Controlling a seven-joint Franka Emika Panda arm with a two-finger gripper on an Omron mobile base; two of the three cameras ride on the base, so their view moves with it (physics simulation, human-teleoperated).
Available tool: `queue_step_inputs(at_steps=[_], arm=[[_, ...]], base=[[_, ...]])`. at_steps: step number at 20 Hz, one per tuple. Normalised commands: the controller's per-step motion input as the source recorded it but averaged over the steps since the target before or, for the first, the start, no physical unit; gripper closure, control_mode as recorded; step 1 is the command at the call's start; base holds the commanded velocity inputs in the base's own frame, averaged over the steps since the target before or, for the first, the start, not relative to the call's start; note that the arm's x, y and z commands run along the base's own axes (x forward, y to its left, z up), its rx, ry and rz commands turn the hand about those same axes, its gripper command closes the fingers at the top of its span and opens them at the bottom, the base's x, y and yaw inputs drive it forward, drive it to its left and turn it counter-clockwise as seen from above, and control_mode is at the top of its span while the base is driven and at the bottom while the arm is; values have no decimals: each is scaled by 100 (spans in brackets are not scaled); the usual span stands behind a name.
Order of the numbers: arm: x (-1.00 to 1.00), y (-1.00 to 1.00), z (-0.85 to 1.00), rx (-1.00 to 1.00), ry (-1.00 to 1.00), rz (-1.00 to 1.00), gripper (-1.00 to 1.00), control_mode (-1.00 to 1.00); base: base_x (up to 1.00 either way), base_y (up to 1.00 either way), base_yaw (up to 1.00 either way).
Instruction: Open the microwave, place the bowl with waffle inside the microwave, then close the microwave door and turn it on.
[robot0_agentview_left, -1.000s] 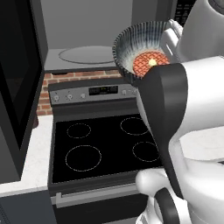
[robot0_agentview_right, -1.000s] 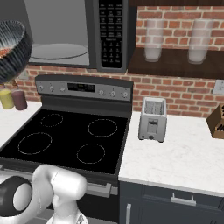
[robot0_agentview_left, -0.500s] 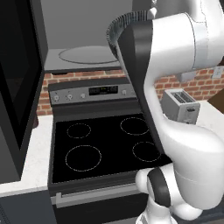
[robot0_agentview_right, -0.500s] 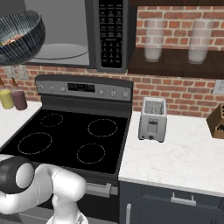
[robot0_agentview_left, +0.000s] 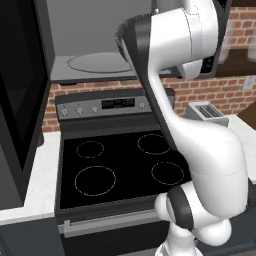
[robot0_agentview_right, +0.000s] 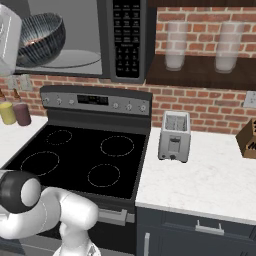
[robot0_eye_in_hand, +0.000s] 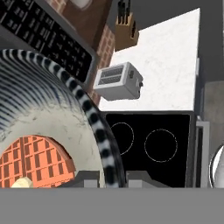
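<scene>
The bowl (robot0_agentview_right: 41, 39), that round dark grey-blue one with the fine stripes, is up in the air right at the mouth of the big dark grey over-range microwave (robot0_agentview_right: 80, 40), pretty much level with the opening. The small round orange-red waffle (robot0_eye_in_hand: 33, 162) with its grid texture is sitting in the bottom, pale yellow dab and all.

The two-finger gripper (robot0_eye_in_hand: 107, 178) is pinched narrow on the bowl's rim: in the hand view the striped rim runs down between the two dark finger tips, one inside the bowl and one outside. So the bowl hangs off to one side of the claw, not under it.

The wide dark grey microwave door (robot0_agentview_left: 20, 110) with its black glass window is swung open on the left, out of the way. The round glass turntable (robot0_agentview_left: 100, 62) is bare and sits deeper in and a bit lower than the bowl (that's the relation that matters here). My guess is the next move is pushing the bowl straight in over the plate, then lowering it.

Below is the black-topped stove (robot0_agentview_right: 80, 160), with a silver toaster (robot0_agentview_right: 174, 135) on the white counter (robot0_agentview_right: 210, 175) to its right.
</scene>
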Motion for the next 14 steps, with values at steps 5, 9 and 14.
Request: queue_step_inputs(at_steps=[5,9,14], arm=[[66,0,-10,0,-12,3,100,-100],[86,0,-16,3,-2,9,100,-100],[99,0,-16,9,11,13,100,-100]], base=[[0,0,0],[0,0,0],[0,0,0]])
